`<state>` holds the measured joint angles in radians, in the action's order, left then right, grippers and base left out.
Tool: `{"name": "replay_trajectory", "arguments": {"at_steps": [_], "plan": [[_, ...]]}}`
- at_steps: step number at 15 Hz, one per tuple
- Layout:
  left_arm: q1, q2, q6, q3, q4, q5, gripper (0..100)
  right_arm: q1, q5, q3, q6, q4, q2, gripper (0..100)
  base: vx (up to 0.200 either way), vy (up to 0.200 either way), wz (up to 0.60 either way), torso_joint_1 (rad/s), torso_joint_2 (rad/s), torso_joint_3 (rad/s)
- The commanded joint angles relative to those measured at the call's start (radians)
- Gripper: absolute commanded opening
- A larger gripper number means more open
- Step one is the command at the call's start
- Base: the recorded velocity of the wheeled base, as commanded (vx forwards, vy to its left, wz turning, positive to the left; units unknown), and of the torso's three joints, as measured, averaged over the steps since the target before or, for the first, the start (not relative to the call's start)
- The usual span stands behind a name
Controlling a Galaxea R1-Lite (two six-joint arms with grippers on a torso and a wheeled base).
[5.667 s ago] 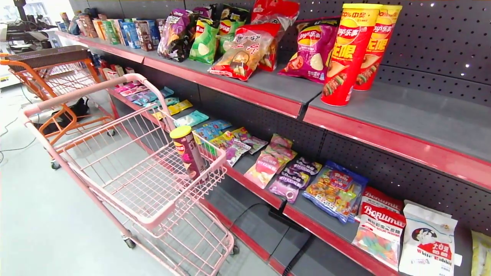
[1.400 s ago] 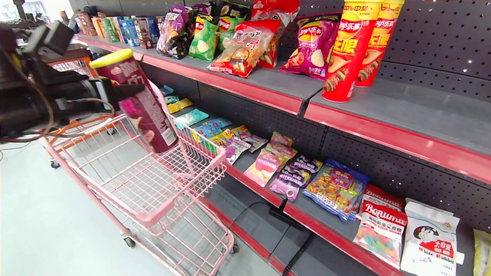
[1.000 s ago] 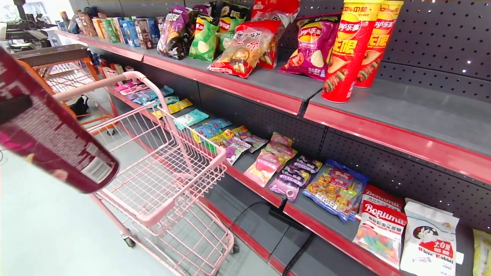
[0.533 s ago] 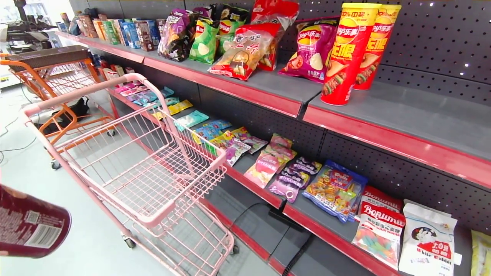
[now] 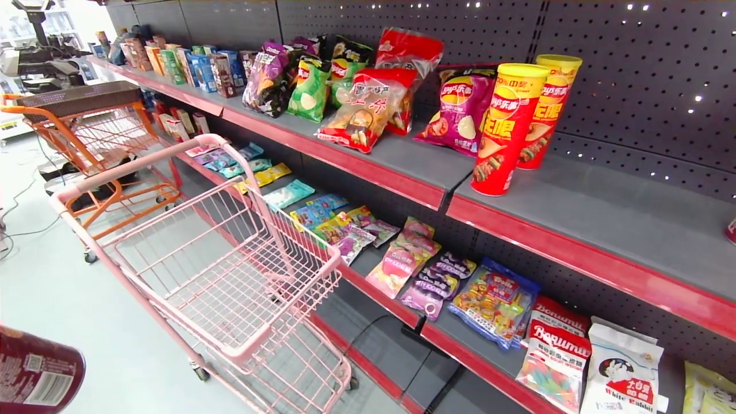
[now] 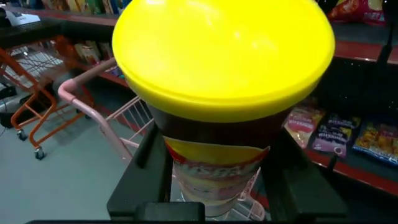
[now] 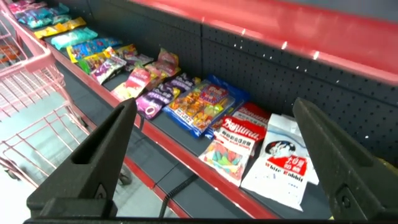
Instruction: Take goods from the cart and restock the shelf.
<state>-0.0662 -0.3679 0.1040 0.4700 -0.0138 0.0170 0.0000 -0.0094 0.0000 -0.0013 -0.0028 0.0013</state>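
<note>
The left hand point(image 6: 217, 171) is pinching one maroon chip can point(image 6: 217, 62) just under its yellow lid, a dark finger point(image 6: 146, 177) pressed to either flank. That grip low on the collar keeps the tube upright and leaves its base free to be set down. In the head view the can's lower end point(image 5: 34, 376) hangs at 8 o'clock, out over the floor and apart from the pink cart point(image 5: 230, 270), so it looks lifted out and ready to be carried across. The right hand point(image 7: 217, 162) hangs spread and empty above the sweets on the lower shelf, likely held back out of the way. On the upper shelf point(image 5: 374, 167), two red tubes point(image 5: 506, 129) stand upright at 2 o'clock, with bare grey board beside them at 3 o'clock, the likely spot. Carts number two: the pink one and an orange one point(image 5: 86, 132) at 10 o'clock.
</note>
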Motion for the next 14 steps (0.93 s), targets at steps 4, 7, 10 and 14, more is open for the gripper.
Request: {"name": "replay_trajectory", "arguments": {"at_steps": [4,7,10,14], "plan": [[0.0,-0.008,0.017,-0.016,0.0,0.006,0,0.0,0.0,0.0,0.0,0.0,0.0,100,0.0,0.0,-0.15,0.231,-0.59,-0.366],[0.0,-0.003,0.032,-0.019,-0.002,0.004,0,0.0,0.002,0.0,0.0,0.0,0.0,100,0.0,0.0,-0.6,0.064,-0.2,-0.103],[-0.001,-0.003,0.057,-0.024,-0.002,0.003,0,0.0,0.002,0.0,0.0,0.0,0.0,100,0.0,0.0,-0.6,0.025,0.0,-0.015],[-0.003,0.01,0.059,-0.039,-0.002,-0.005,0,0.0,0.002,0.0,0.001,0.0,0.0,100,0.0,0.0,-0.6,0.004,0.0,0.001]]}}
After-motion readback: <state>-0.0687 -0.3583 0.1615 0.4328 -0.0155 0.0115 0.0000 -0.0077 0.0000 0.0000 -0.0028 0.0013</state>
